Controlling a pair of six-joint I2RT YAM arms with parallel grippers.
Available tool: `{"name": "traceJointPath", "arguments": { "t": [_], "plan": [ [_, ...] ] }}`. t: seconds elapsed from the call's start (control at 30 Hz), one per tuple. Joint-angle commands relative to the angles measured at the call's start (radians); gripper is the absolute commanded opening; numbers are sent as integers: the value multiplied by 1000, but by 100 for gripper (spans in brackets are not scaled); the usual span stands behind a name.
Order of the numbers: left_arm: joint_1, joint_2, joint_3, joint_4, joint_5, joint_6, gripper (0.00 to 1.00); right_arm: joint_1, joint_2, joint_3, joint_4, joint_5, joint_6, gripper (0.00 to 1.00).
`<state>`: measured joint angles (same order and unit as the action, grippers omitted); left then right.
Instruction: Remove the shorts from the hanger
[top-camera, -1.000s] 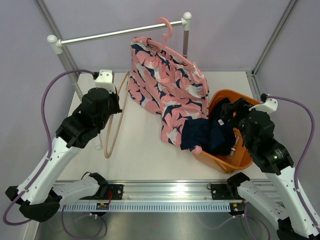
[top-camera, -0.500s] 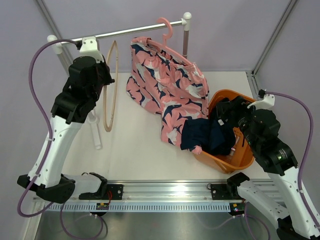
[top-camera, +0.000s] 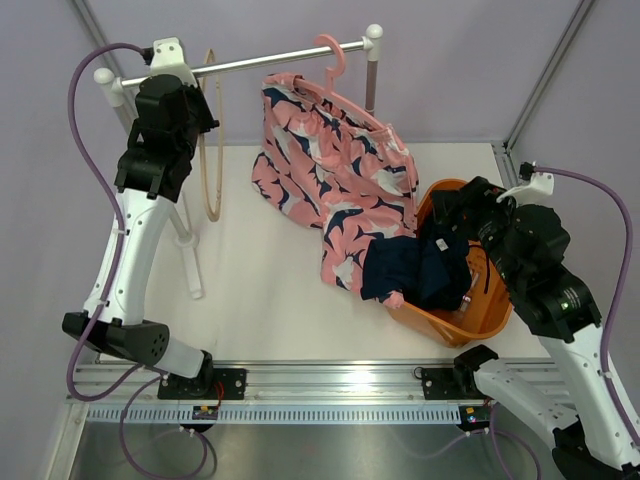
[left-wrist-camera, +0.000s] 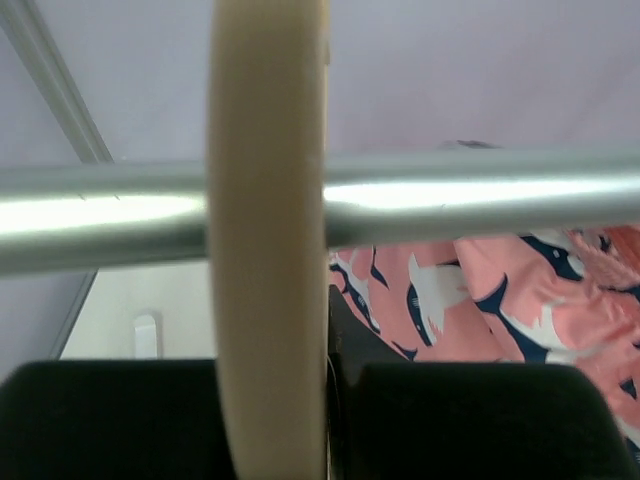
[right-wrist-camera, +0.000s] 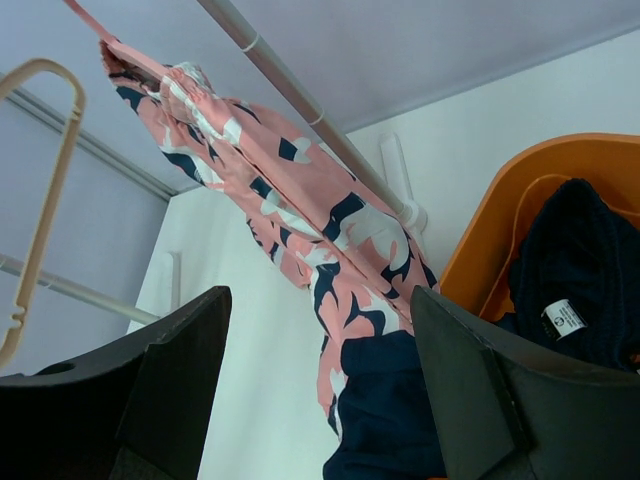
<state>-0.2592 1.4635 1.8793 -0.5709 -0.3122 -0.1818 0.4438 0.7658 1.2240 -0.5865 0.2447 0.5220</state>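
Note:
The pink shorts with a navy and white print (top-camera: 335, 180) hang from a pink hanger (top-camera: 333, 55) hooked on the silver rail (top-camera: 250, 65); their lower end drapes to the table. They also show in the right wrist view (right-wrist-camera: 300, 200) and the left wrist view (left-wrist-camera: 500, 300). My left gripper (top-camera: 200, 125) is raised to the rail's left end, shut on a beige wooden hanger (top-camera: 212, 150). That hanger (left-wrist-camera: 268, 250) crosses in front of the rail (left-wrist-camera: 480, 200). My right gripper (top-camera: 470, 205) is open and empty above the basket, right of the shorts.
An orange basket (top-camera: 480, 325) at the right holds navy clothes (top-camera: 420, 270) that spill over its left rim. The rack's posts stand at the left (top-camera: 185, 240) and at the back right (top-camera: 372, 85). Frame struts run up both back corners.
My left arm has lifted the beige hanger higher, up to the rail's left end. My right gripper has risen slightly over the basket.

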Motion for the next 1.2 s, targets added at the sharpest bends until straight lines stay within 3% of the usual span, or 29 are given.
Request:
{"name": "traceJointPath", "arguments": {
  "t": [0.0, 0.33, 0.5, 0.67, 0.93, 1.03, 1.17],
  "plan": [
    [26, 6, 58, 137, 39, 28, 0, -4, 24, 11, 47, 2, -27, 81],
    [74, 67, 90, 118, 22, 48, 0, -5, -30, -20, 8, 28, -8, 82],
    [77, 155, 165, 0, 39, 18, 3, -5, -2, 6, -7, 15, -33, 82],
    [77, 146, 107, -1, 54, -53, 4, -5, 20, 15, -6, -10, -62, 83],
    [75, 46, -15, 39, 58, -117, 22, -5, 7, 14, -15, -12, -97, 86],
    [67, 21, -32, 36, 50, -127, 34, -5, -8, 5, -21, -15, -106, 86],
    [34, -5, -34, 14, 32, -114, 36, -5, -20, -12, -30, -13, -112, 87]
  ]
}}
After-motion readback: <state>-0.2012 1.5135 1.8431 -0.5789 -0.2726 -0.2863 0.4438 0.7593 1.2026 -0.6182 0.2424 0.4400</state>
